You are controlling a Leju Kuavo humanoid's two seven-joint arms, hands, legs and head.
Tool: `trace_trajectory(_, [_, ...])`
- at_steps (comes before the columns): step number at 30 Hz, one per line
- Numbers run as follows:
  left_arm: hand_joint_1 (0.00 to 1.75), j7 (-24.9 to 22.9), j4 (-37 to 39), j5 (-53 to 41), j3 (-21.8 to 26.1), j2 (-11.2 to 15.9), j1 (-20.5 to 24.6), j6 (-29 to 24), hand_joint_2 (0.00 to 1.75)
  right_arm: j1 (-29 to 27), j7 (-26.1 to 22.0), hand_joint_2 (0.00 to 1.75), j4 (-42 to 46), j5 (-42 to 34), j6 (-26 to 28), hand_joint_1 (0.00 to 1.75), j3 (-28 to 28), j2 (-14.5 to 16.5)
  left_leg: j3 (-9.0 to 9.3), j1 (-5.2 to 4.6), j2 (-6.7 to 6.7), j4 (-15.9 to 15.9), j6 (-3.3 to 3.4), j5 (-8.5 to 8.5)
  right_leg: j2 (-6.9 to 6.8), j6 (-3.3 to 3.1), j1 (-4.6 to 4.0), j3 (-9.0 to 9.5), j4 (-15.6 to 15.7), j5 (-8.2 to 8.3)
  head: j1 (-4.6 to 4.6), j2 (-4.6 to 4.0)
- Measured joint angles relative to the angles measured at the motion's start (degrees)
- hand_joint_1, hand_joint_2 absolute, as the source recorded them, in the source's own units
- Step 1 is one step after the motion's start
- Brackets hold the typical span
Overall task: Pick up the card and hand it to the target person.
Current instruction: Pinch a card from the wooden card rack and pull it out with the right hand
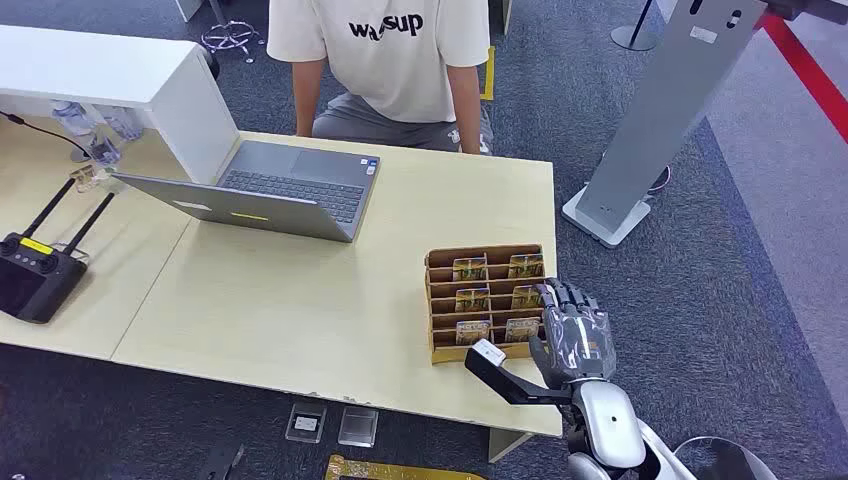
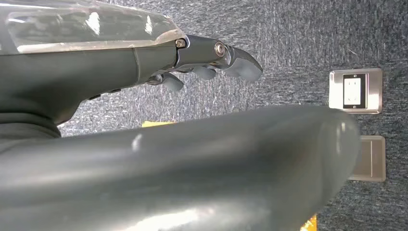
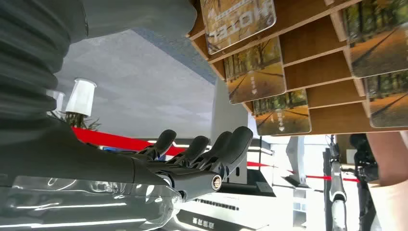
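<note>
A tiered wooden card holder stands on the right part of the table, with several cards showing autumn trees; two of them are in its front row. My right hand is just right of the holder with fingers spread, holding nothing; its thumb reaches along the holder's front. In the right wrist view the fingers are close to the cards and touch none. A person in a white T-shirt sits at the far side. My left hand hangs over the carpet, holding nothing.
An open grey laptop lies mid-table in front of the person. A black remote controller sits at the left edge. A white kiosk stand rises to the right of the table. Metal floor sockets are set in the carpet.
</note>
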State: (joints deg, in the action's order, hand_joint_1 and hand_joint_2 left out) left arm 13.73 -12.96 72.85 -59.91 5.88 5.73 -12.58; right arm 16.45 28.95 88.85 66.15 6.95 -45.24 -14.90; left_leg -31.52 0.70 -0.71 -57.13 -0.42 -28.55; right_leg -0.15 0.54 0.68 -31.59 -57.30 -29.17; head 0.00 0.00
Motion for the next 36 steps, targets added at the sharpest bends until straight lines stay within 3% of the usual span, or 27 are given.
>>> trace_trajectory(9, [0.00,0.0,0.0,0.0,0.0,0.0,0.0,-0.1,0.00,0.0,-0.4,1.75,-0.7,-0.8,0.0,0.57,-0.4,0.4,0.00,0.00,0.00,0.0,0.00,0.00,0.00,0.00,0.00,0.00,0.0,0.00,0.03,0.00])
trace_trajectory(14, [0.00,0.0,0.0,0.1,0.0,0.0,-0.1,-0.2,0.00,0.0,-0.6,1.75,-1.4,-1.0,0.1,0.68,-0.5,0.7,0.00,0.00,0.00,0.0,0.00,0.00,0.00,0.00,0.00,0.00,0.0,0.00,0.01,0.00])
trace_trajectory(36, [0.00,-0.2,0.0,0.7,0.5,0.0,-0.1,-0.3,0.00,0.0,-0.9,1.75,-4.1,-1.9,0.2,0.68,-1.0,1.7,0.00,0.00,0.00,0.0,0.00,0.00,0.00,0.00,0.00,0.00,0.0,0.00,0.00,0.00])
